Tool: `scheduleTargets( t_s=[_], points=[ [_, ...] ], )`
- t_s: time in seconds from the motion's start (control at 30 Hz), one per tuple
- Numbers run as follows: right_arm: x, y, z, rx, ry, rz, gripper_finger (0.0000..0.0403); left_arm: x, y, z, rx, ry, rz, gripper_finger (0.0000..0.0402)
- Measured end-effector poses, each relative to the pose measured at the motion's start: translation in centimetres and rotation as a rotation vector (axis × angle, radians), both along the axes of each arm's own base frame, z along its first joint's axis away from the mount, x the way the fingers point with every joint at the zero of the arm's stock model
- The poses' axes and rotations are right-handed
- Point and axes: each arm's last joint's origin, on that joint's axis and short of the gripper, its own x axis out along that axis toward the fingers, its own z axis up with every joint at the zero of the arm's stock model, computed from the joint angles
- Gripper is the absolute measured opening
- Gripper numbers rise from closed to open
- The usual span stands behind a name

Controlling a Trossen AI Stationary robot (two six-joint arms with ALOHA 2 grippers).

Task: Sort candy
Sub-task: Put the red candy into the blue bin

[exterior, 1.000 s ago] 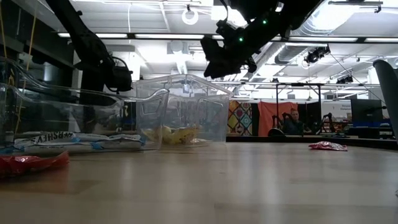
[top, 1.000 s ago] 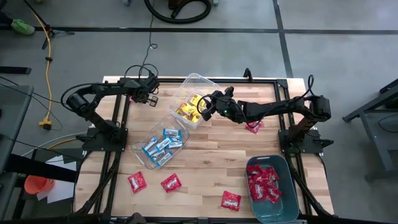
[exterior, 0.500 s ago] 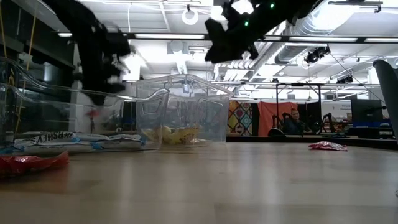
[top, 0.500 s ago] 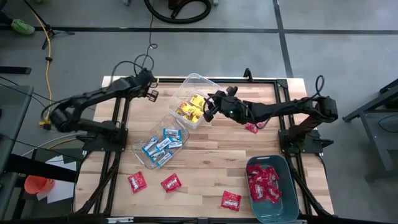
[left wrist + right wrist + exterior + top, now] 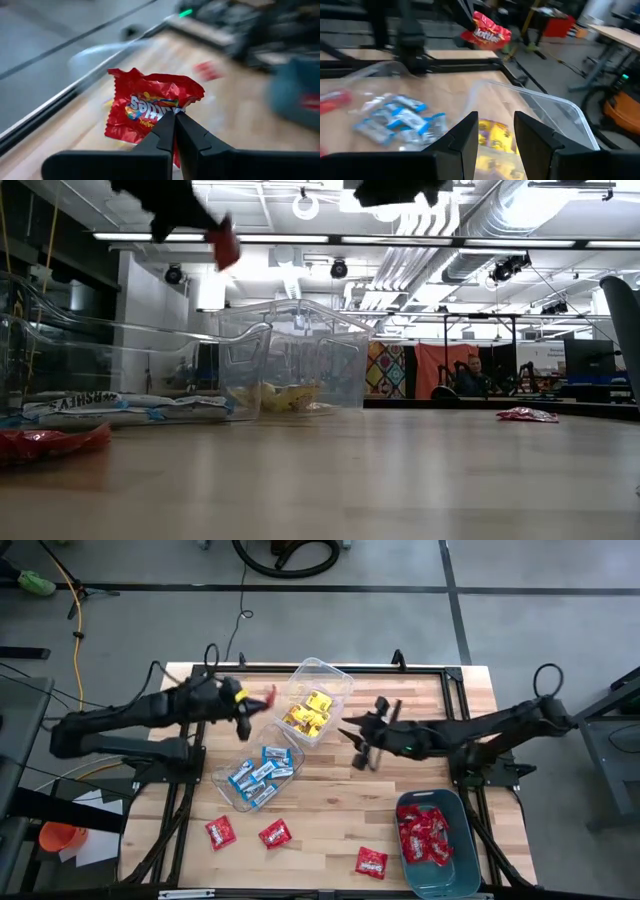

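My left gripper [image 5: 256, 702] hangs high over the table's far left part, shut on a red candy packet [image 5: 150, 102]. The same packet shows as a red candy packet [image 5: 268, 696] from above and a red candy packet [image 5: 225, 245] at table height. My right gripper [image 5: 352, 750] is open above the table's middle, right of the clear tub of yellow candy [image 5: 308, 708], and touches nothing. A second clear tub holds blue-and-white candy [image 5: 258, 775]. Three red packets [image 5: 275, 833] lie flat near the near edge. My left gripper pinches the red packet between its two shut fingertips [image 5: 167, 131], on one edge of the wrapper [image 5: 159, 114]. The rest of the packet sticks out past the fingertips. It is lifted clear of the table and hangs tilted below the gripper.
A teal bin [image 5: 462, 830] at the near right corner holds several red packets. One more red packet [image 5: 527, 415] lies on the table's right part. The two clear tubs stand left of centre, with bare wood between them and the teal bin.
My left gripper has risen from the far left corner and swung toward the table's near side and middle, carrying the red packet up with it. My right gripper has drawn back from over the yellow-candy tub toward the table's right and near side, and has risen.
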Motion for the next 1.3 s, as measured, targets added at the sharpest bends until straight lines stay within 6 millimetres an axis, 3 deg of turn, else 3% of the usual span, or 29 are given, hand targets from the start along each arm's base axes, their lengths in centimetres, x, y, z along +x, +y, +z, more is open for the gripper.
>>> scheduleTargets(
  t_s=[0.13,0.33,0.5,0.6,0.8,1.03,1.17,1.3],
  points=[
    [-2.6,2.2,2.2,0.023,-0.060,0.094,0.0121,2.0,-3.1,0.4,0.071,-0.151,-0.213,0.0000],
    [-6.5,4.6,5.0,0.103,-0.168,0.217,0.0121,5.8,-7.2,-2.0,0.188,-0.259,-0.440,0.0000],
    [-8.6,5.6,5.9,0.171,-0.197,0.279,0.0121,9.0,-9.6,-4.0,0.267,-0.293,-0.537,0.0000],
    [-9.0,5.9,5.4,0.198,-0.157,0.288,0.0121,10.4,-10.4,-5.2,0.315,-0.300,-0.610,0.0000],
    [-7.2,6.4,3.1,0.167,-0.024,0.254,0.0121,12.1,-10.8,-5.2,0.358,-0.296,-0.633,0.0000],
    [-3.4,7.0,-0.3,-0.059,0.139,0.279,0.0122,12.3,-10.8,-5.3,0.412,-0.247,-0.657,0.0000],
    [-1.8,7.5,-0.6,-0.083,0.164,0.279,0.0142,12.0,-10.8,-5.5,0.409,-0.204,-0.668,0.0000],
    [-0.2,8.0,0.0,-0.109,0.177,0.282,0.0192,11.7,-10.7,-5.9,0.384,-0.137,-0.676,0.0000]
  ],
)
